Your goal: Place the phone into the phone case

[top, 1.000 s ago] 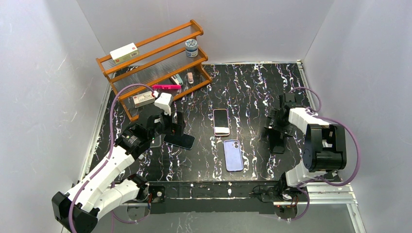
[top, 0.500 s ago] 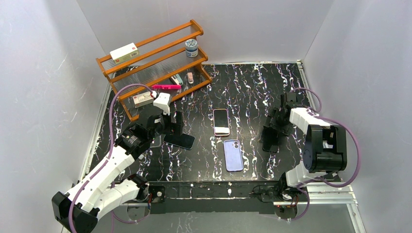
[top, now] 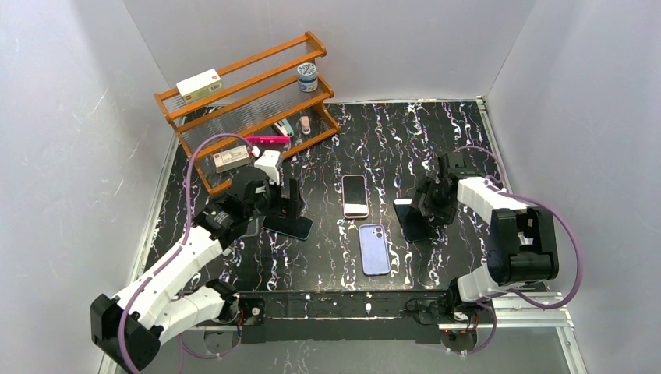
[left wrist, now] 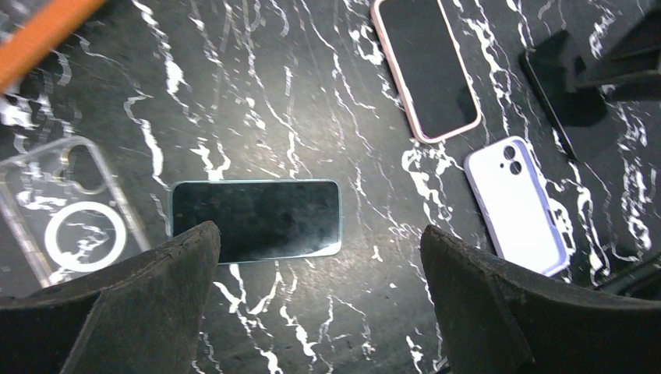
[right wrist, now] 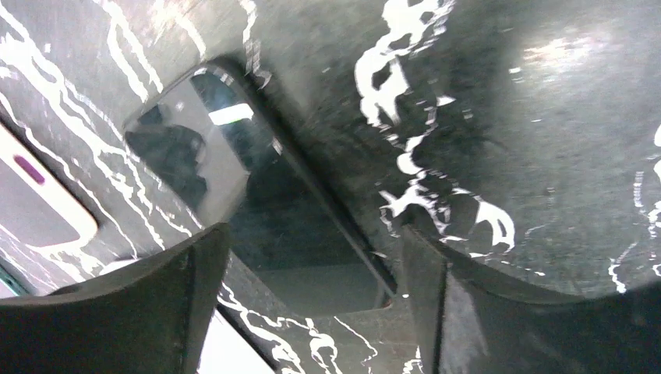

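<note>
Left pincer (left wrist: 316, 238): released, with the jaws spread wide. It hangs above the green-edged phone (left wrist: 256, 220) and touches nothing.
Green-edged phone: it lies flat on the tabletop (left wrist: 312, 93), screen up, directly under my left pincer.
Clear case (left wrist: 70, 210): it lies flat just beside one short end of that phone, with a white ring on its back. I judge this is the empty case, and the left arm waits here because phone and case are near each other.
Left approach: the jaws seem to open along the length of the phone. I think the wrist must turn first, so that it can take the long edges.
Right pincer (right wrist: 313, 230): it is low on the tabletop, with one jaw at each long edge of the black phone (right wrist: 265, 202). The jaws are very close to the edges, but they are not clenched on it and only stand around it.
Black phone: it lies on the right side, well apart from the clear case.
Others: a pink-edged phone (left wrist: 425, 66) and a lilac one (left wrist: 516, 204), back up, lie between the two arms. I cannot tell if the lilac one is a case only.
Risk: the phone is thin and smooth and lies flat, so the jaws may slide over its edges.
</note>
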You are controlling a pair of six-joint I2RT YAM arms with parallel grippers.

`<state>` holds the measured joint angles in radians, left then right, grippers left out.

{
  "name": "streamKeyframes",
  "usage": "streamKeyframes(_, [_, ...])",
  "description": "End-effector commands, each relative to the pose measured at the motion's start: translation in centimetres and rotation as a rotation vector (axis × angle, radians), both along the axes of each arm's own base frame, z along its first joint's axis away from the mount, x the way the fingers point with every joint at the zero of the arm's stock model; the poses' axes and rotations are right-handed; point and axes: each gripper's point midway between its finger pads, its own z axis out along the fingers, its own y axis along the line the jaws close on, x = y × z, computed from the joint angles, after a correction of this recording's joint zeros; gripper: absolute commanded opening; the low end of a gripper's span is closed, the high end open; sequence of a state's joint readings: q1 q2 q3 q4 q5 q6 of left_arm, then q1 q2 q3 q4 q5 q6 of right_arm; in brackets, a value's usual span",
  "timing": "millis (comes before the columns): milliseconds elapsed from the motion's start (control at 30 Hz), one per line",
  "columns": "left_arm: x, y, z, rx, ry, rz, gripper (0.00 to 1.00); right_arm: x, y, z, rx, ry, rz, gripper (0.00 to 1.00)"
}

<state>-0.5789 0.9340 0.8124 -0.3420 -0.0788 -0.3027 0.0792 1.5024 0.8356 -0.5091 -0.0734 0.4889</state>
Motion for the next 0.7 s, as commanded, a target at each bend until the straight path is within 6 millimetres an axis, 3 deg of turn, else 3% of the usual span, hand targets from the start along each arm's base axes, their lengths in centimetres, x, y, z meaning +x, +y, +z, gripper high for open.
streamKeyframes(0, [-0.7,-2.3,0.4,-0.097,0.056,-0.070,0.98,-0.3,1.8,1.4,-0.016,-0.053,0.121,0.96])
streamKeyframes(167, [-0.9,-2.1,-0.3,-0.094,0.046,-0.074,0.98,0.7,4.1,2.9,-0.017,-0.170,0.264,0.99])
streamKeyframes(500, [-1.1,-2.0,-0.4,-0.081,0.036,-0.091,0.98,1.9,2.3,1.5,-0.183,-0.133,0.383,0.98])
streamKeyframes(667, [-1.1,-1.9,-0.3,-0.080,0.027,-0.089,0.98,2.3,3.1,1.4,-0.171,-0.163,0.453,0.99])
